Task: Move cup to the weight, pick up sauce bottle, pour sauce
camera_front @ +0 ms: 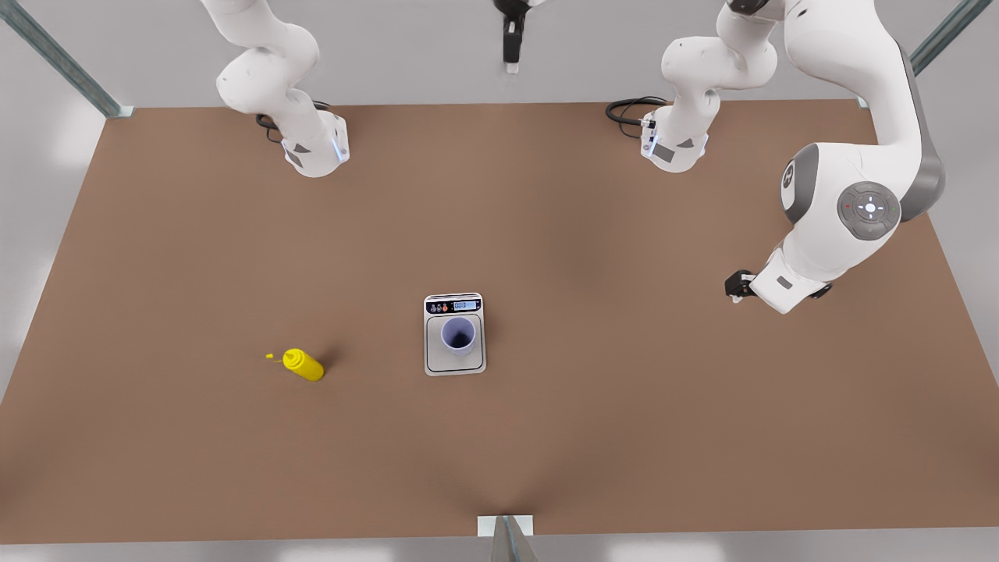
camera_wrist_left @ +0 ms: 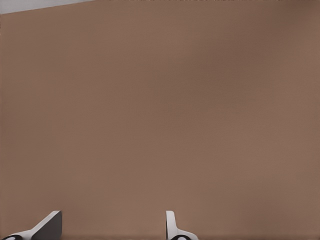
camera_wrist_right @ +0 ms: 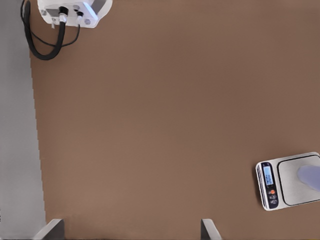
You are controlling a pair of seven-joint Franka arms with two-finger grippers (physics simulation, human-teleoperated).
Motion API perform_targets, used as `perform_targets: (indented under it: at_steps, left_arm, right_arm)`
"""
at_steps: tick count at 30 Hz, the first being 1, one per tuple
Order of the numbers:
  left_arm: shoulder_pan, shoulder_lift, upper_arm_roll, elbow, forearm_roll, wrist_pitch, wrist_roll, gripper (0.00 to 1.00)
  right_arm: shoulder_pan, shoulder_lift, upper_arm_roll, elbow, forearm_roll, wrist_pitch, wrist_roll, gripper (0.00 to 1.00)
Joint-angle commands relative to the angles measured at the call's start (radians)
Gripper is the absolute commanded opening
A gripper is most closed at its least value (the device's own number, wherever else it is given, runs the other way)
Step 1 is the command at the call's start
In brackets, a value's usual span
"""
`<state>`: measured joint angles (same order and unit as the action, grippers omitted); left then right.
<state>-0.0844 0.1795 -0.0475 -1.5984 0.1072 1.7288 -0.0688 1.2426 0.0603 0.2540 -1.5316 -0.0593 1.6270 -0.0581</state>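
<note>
In the front view, the cup stood upright on the plate of the weight, near the middle of the table, so I judged the first step done and the pickup of the sauce bottle to be the step in hand. The bottle was well apart from the weight, toward the front view's left edge of the table. It seemed to stand upright, with the nozzle pointing up, though I could not be sure. My left gripper hung over the table on the front view's right, well clear of the weight. What I took for my right gripper was raised high by the far edge. In the left wrist view my two fingers stood wide apart with nothing between them, over bare table with a sliver of its edge beyond. In the right wrist view that gripper's fingers were also spread wide and empty. The weight and part of the cup on it sat off to one side, and an arm base with its looped cable stood at the table's far edge. As I judged it, the next move called for carrying an open gripper to the bottle, closing across its body and lifting it before tipping the nozzle over the cup.
</note>
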Motion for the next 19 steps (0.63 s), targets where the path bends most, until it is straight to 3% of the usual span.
perform_targets:
  at_steps: [1,3,6,19]
  left_arm:
    - [0.000,0.000,0.000,0.000,0.000,0.000,0.000,1.00]
    - [0.000,0.000,0.000,0.000,0.000,0.000,0.001,1.00]
    - [0.000,0.000,0.000,0.000,0.000,0.000,0.001,1.00]
    - [0.000,0.000,0.000,0.000,0.000,0.000,0.001,1.00]
  right_arm:
    - [-1.378,0.004,-0.105,0.001,0.001,0.008,0.000,1.00]
    - [-1.399,0.039,-0.108,-0.008,-0.007,0.063,-0.005,1.00]
    - [-1.427,0.193,-0.117,0.108,-0.011,0.074,-0.006,1.00]
    - [-1.441,0.230,-0.114,0.123,-0.011,0.070,0.001,1.00]
